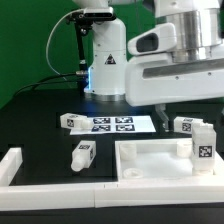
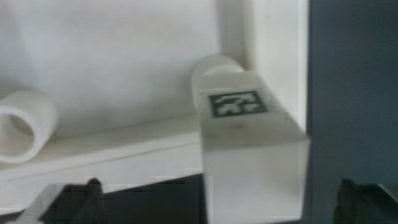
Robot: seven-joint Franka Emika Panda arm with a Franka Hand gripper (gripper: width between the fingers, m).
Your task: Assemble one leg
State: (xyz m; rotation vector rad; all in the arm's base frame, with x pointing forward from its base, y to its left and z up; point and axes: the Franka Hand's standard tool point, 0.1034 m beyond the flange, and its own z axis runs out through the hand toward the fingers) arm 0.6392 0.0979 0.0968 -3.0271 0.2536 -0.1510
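Note:
A white leg [image 1: 204,143] with a black-and-white tag stands upright at the right corner of the white tray-like tabletop [image 1: 150,168]. In the wrist view the leg [image 2: 249,150] rises between my two dark fingertips [image 2: 80,200], with a gap on each side. My gripper [image 2: 222,205] is open and holds nothing. In the exterior view the gripper [image 1: 200,105] hangs right above this leg. Three more legs lie loose: one [image 1: 82,154] left of the tabletop, one [image 1: 70,121] left of the marker board, one [image 1: 185,125] at the right.
The marker board [image 1: 110,123] lies in front of the robot's base [image 1: 105,65]. A white L-shaped fence [image 1: 18,165] borders the exterior view's left front. A round white stub [image 2: 18,125] shows on the tabletop in the wrist view.

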